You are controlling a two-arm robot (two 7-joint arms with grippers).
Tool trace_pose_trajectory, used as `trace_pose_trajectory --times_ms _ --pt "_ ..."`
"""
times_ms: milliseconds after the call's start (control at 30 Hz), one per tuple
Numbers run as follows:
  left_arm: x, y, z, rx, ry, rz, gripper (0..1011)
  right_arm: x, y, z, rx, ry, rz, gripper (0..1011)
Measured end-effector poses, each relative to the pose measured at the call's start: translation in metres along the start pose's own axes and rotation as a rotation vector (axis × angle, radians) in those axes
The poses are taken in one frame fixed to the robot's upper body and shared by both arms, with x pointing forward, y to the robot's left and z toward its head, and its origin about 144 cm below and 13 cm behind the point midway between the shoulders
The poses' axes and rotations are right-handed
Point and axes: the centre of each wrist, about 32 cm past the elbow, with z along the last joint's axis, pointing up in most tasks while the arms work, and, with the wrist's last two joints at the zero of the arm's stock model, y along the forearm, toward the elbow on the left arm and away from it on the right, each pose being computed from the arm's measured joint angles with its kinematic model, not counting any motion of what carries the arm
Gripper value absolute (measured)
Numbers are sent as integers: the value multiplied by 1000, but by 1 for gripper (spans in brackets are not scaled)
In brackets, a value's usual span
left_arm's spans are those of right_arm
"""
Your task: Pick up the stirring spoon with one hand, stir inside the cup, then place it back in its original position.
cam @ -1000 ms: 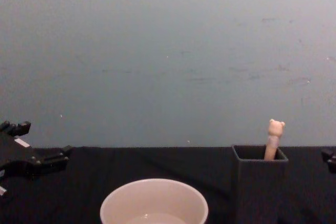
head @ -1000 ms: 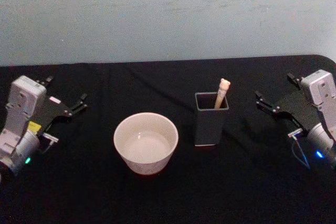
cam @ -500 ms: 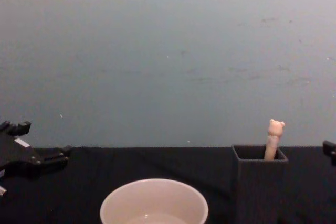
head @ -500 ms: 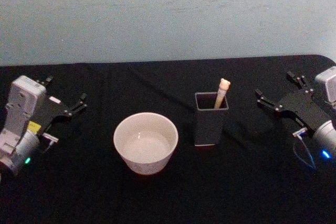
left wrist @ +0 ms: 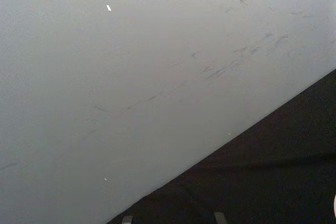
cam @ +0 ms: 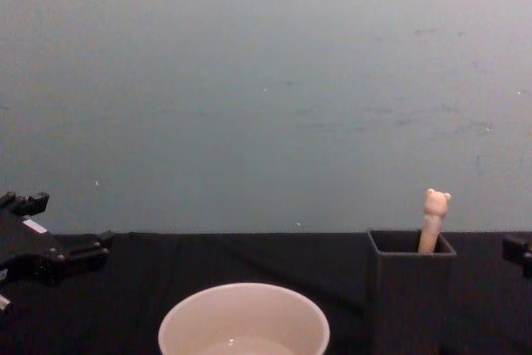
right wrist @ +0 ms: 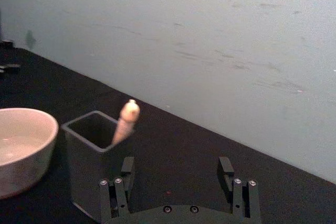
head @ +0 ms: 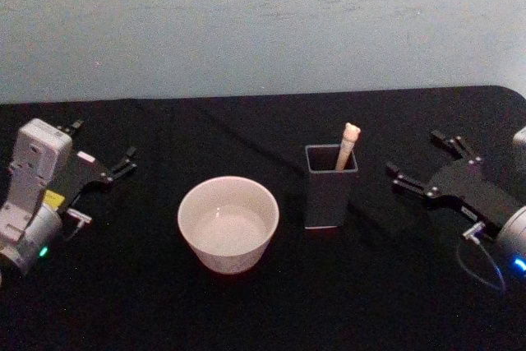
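Right gripper (head: 412, 152) nearer the holder (head: 329, 199)

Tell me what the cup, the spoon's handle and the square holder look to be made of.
The cup: probably glazed ceramic or smooth plastic; cream-white, thin rim, slight sheen inside.
The stirring spoon: the beige bear-topped handle looks matte, maybe wood or resin; its lower end is hidden.
The holder: dark grey, thin flat walls, matte; plastic or coated metal, unclear which.
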Motion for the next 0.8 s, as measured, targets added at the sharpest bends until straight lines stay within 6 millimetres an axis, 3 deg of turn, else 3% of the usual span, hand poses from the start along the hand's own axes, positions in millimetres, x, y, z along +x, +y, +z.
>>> trace_pose_trajectory --times_ms 367,800 --pt "0 0 0 0 0 0 1001 -12 16 2 33 67 93 1002" --pt "0 0 0 0 0 0 1001 -12 44 4 50 128 119 1002"
